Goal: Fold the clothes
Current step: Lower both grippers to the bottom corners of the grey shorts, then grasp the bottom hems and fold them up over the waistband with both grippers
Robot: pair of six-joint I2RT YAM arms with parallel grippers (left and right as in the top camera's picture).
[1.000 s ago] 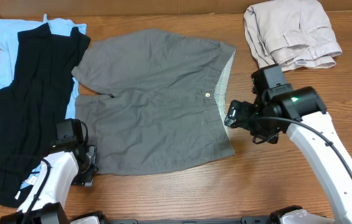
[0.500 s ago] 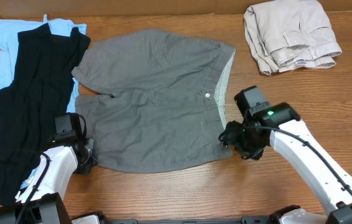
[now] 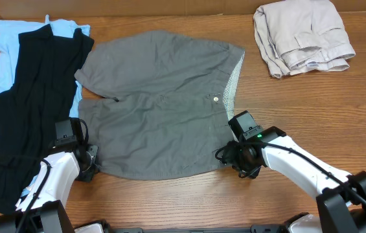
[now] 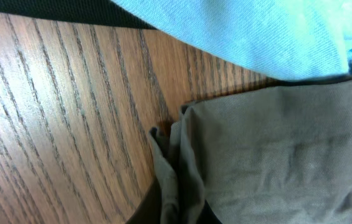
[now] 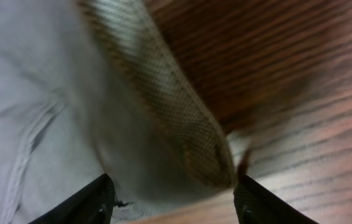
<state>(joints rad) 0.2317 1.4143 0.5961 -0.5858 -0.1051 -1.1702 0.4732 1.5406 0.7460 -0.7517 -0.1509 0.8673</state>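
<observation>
The grey-brown shorts (image 3: 163, 123) lie spread flat in the middle of the table, with the waist button (image 3: 216, 99) and speckled waistband lining to the right. My left gripper (image 3: 92, 167) is at their lower left hem corner. In the left wrist view it (image 4: 177, 211) is shut on a bunched fold of the shorts (image 4: 275, 155). My right gripper (image 3: 230, 155) is at the lower end of the waistband. In the right wrist view its fingers (image 5: 95, 202) stand well apart, open, with the speckled waistband corner (image 5: 182, 124) lying between them.
A black garment (image 3: 34, 97) lies over a light-blue one (image 3: 4, 45) at the left, close to my left arm. Folded beige trousers (image 3: 302, 35) sit at the back right. The table's front edge runs just below both arms.
My left gripper has shut on the hem corner. My right arm has lowered from above the table to the waistband's lower corner, and its jaws have narrowed.
</observation>
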